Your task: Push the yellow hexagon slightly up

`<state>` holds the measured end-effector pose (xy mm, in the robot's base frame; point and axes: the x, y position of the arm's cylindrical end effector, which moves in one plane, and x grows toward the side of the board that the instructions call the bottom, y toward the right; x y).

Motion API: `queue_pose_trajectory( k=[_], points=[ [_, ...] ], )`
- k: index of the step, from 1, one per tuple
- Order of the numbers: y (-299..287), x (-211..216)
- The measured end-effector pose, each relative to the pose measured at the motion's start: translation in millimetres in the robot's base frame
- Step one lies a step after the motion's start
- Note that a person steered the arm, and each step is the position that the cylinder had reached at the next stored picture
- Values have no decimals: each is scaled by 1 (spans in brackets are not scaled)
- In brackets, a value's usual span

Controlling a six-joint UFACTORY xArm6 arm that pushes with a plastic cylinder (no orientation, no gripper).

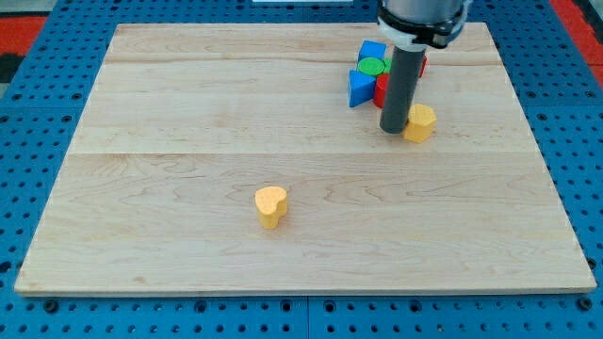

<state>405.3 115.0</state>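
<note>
From the one camera view, a pale wooden worktop point(188, 104) of glued planks fills most of the frame, sitting on a blue perforated base point(38, 56). In the upper right of the frame the dark straight rod comes down from the arm, and my tip point(393, 130) rests on the wood touching the left side of the yellow hexagon block point(420, 122). This end effector is a plain rod with nothing to spread or press together, so it pinches nothing. Just above and to the left of the rod sits a tight cluster: a blue block point(359, 88), a green round block point(372, 66), another blue block point(373, 50) behind, and a red block point(381, 89) partly hidden by the rod. Well apart, below the centre of the frame, lies a yellow heart-shaped block point(270, 205).
</note>
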Motion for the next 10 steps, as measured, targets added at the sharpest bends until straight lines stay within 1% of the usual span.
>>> queue_pose_trajectory(
  k=[2,3,4,5,6,7,8,10],
  points=[
    [1,29],
    [23,40],
    [50,38],
    [54,20],
    [52,4],
    [52,19],
    [35,21],
    [34,0]
  ],
)
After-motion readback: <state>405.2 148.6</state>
